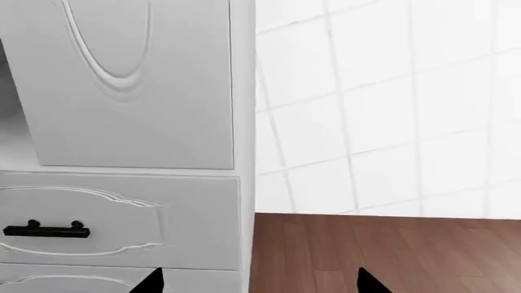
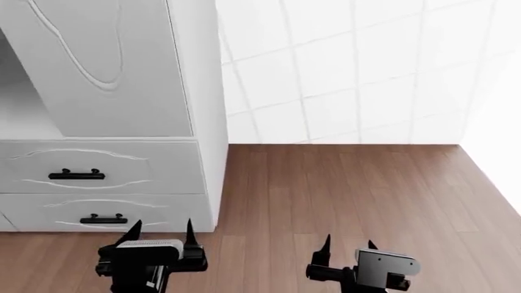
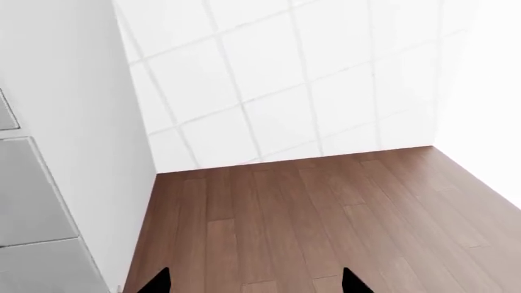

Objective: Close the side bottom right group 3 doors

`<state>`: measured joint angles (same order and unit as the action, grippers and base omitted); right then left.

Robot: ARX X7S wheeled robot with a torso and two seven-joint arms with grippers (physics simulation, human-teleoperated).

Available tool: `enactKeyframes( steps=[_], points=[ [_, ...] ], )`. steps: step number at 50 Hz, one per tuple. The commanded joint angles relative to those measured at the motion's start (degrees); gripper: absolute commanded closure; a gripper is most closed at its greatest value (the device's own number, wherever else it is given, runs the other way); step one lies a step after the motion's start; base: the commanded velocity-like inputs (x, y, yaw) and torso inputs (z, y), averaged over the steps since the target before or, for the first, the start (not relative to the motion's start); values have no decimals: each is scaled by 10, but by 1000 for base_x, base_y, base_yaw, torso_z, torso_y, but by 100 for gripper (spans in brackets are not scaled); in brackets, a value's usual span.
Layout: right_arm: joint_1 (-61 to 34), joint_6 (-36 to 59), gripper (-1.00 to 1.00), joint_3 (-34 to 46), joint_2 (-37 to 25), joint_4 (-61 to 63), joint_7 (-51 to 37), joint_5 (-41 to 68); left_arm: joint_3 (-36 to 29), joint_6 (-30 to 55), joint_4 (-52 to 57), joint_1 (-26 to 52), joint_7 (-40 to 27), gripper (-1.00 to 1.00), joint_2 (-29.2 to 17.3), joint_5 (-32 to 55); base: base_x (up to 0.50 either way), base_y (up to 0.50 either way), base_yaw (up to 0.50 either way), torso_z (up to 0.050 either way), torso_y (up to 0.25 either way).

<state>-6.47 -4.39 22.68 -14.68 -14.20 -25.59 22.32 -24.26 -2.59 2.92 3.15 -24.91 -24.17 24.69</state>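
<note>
One tall white door (image 2: 114,67) with a curvy raised-panel outline fills the upper left of the head view. It is shut; a strip of the grey cabinet inside (image 2: 21,110) shows past its left edge. Its handle is out of view. The door also shows in the left wrist view (image 1: 130,79). My left gripper (image 2: 160,231) is open and empty, low in front of the drawers and well below the door; its tips frame the cabinet corner in the left wrist view (image 1: 260,284). My right gripper (image 2: 348,244) is open and empty over the wooden floor, as the right wrist view (image 3: 254,284) also shows.
Two short white drawer fronts with black bar handles, an upper one (image 2: 82,174) and a lower one (image 2: 102,217), sit under the door. The cabinet's white side panel (image 2: 207,91) ends at a white tiled wall (image 2: 350,73). Brown wooden floor (image 2: 350,189) lies to the right, with a white wall at far right.
</note>
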Motion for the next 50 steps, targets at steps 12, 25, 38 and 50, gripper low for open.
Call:
enactKeyframes(
  steps=[12, 25, 38, 50],
  points=[
    [0, -3, -100, 4, -1, -4, -1, 1, -1, -5, -7, 0, 1, -100, 2, 2, -500, 89, 0, 0, 0],
    [0, -3, -100, 6, -2, -3, -3, 2, -1, -5, -10, 1, 1, -100, 1, 3, -500, 89, 0, 0, 0],
    [5, -28, -100, 14, -7, 6, -8, -23, -3, -2, -10, 4, 2, -100, 1, 5, -113, 140, 0, 0, 0],
    [4, -28, -100, 16, -9, 7, -10, -23, -3, -3, -9, 5, 1, -100, 1, 6, -2, 500, 0, 0, 0]
  ],
)
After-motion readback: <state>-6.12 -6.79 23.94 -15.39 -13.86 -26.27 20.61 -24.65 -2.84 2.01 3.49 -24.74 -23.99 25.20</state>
